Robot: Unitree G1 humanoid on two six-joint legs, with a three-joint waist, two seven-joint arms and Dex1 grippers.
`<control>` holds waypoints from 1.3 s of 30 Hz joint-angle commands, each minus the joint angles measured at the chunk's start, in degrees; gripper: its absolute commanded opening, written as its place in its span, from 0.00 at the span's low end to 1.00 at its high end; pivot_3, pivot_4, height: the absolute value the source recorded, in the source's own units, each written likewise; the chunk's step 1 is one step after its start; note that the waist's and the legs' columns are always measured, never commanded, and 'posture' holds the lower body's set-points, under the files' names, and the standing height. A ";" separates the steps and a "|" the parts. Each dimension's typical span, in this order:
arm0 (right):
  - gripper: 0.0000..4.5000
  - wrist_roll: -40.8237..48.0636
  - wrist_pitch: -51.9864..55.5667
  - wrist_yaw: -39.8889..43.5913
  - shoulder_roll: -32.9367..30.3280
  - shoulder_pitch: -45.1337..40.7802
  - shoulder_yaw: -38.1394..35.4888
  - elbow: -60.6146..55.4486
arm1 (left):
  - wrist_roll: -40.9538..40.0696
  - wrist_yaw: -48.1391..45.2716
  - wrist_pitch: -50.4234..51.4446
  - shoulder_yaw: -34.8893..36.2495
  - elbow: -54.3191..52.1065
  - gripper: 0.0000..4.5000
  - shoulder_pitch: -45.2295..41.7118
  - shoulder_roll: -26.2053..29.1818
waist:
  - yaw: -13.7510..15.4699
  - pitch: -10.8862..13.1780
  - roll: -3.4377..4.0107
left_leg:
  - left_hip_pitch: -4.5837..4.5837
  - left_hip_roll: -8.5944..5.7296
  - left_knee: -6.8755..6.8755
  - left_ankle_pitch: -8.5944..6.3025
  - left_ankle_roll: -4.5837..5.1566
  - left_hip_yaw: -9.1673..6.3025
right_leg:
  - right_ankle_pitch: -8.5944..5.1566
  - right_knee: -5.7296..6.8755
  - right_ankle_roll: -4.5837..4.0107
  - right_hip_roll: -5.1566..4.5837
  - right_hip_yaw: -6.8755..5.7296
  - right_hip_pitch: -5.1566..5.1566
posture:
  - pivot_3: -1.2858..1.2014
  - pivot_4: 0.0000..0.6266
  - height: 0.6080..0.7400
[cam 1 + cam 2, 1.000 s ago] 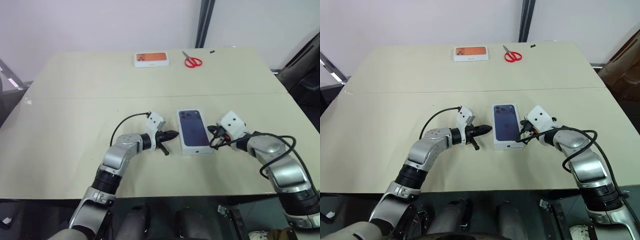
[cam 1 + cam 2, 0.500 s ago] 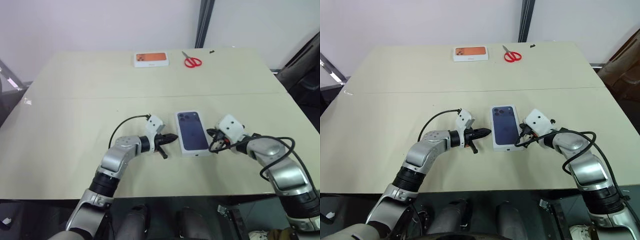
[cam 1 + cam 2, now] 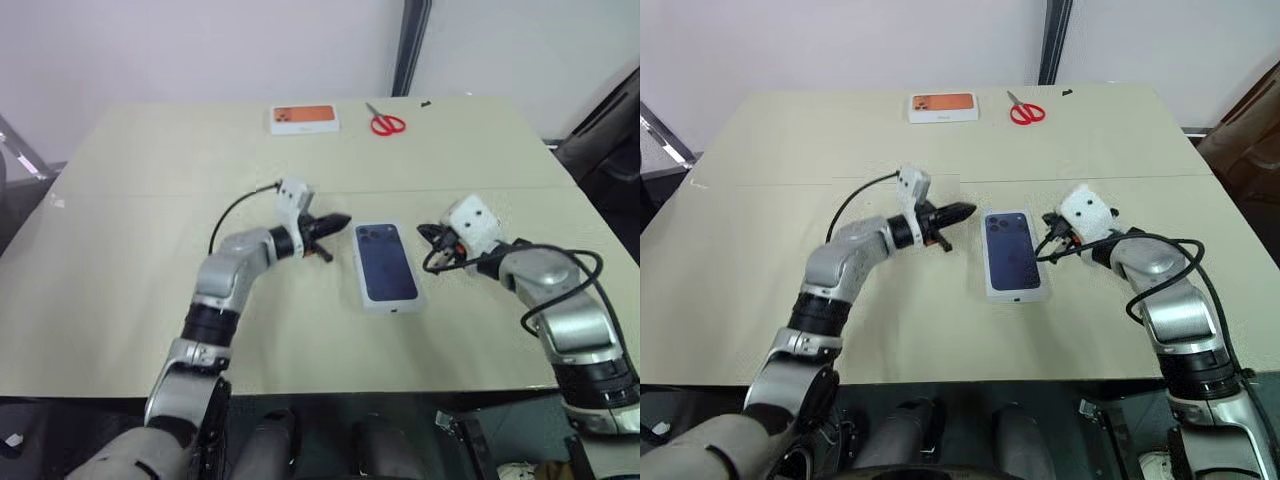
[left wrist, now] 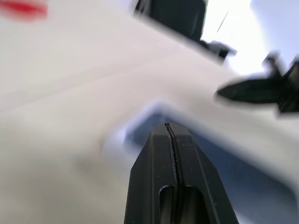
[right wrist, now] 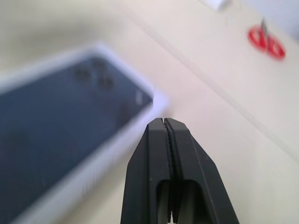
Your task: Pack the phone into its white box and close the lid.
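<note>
Lid (image 3: 387, 265) sits flat on the counter (image 3: 130, 260) near the front middle, printed dark blue phone side up, covering the white box (box and phone themselves not visible under it). Left tool (image 3: 338, 220) hangs just beside the lid's far-left corner, pinched fully closed, holding nothing. Right tool (image 3: 1044, 221) is off the lid's far-right corner, also clamped tight and empty. Neither touches the lid. At the far edge: orange-topped white box (image 3: 303, 118) and red scissors (image 3: 384, 122), well apart from everything else.
</note>
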 commanded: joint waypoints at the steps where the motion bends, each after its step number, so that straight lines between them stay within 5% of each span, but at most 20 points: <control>1: 0.01 0.90 -0.15 3.64 -0.56 2.47 3.43 -3.93 | 2.90 -1.04 -4.23 -3.29 6.39 0.00 -1.14 -1.46 | -0.05 0.00 0.00 | 0.00 0.00 0.00 0.00 0.00 0.01 | 0.00 -0.01 0.00 0.00 0.01 0.00 | 0.52 0.24 0.95; 8: 0.01 -4.28 -1.63 7.64 -5.40 9.70 11.64 -5.81 | 14.99 -4.09 -11.76 -14.89 17.66 0.00 -0.60 0.58 | -0.33 -0.16 -0.12 | 0.11 0.00 -0.02 -0.08 0.13 0.00 | 0.00 0.03 0.00 0.02 0.02 0.07 | 0.52 0.24 0.95; 12: 0.01 -1.57 0.92 5.86 -2.55 8.36 8.82 -6.65 | 13.50 -5.20 -12.00 -12.73 17.80 0.00 -0.63 0.57 | -0.29 -0.31 -0.32 | 0.88 0.02 -0.24 -0.24 0.35 -0.05 | -0.02 -0.31 0.01 0.02 0.00 0.88 | 0.52 0.24 0.95; 15: 0.00 5.79 7.95 5.27 1.88 4.95 2.88 -5.98 | 9.58 -5.42 -11.50 -7.81 16.06 0.19 -1.61 0.02 | -0.42 -0.28 -0.29 | 1.03 0.06 -0.29 -0.27 0.38 -0.13 | -0.02 -0.48 0.01 0.04 -0.05 1.09 | 0.52 0.24 0.95; 22: 0.77 10.95 9.20 2.33 5.50 -0.64 -4.28 -5.30 | 5.75 -9.65 -10.95 -3.16 5.01 0.99 -0.29 7.14 | -0.43 -0.16 -0.22 | 0.78 0.04 -0.29 -0.25 0.34 -0.12 | -0.02 -0.42 0.01 0.03 -0.01 0.78 | 0.52 0.24 0.95; 24: 0.99 10.32 8.03 1.94 5.03 -0.72 -4.21 -5.18 | 5.73 -10.15 -12.44 -2.18 3.03 1.00 0.97 9.58 | -0.40 -0.17 -0.21 | 0.78 0.04 -0.30 -0.25 0.34 -0.12 | -0.01 -0.43 0.01 0.02 -0.01 0.79 | 0.52 0.24 0.95; 39: 0.99 10.80 -3.60 9.03 -4.81 16.50 -11.84 -5.85 | -1.26 -15.86 -10.48 10.00 -15.62 1.00 26.54 30.46 | -0.34 -0.03 0.03 | 0.80 0.03 -0.36 -0.31 0.44 -0.10 | -0.01 -0.56 -0.01 -0.06 0.01 0.86 | 0.52 0.24 0.95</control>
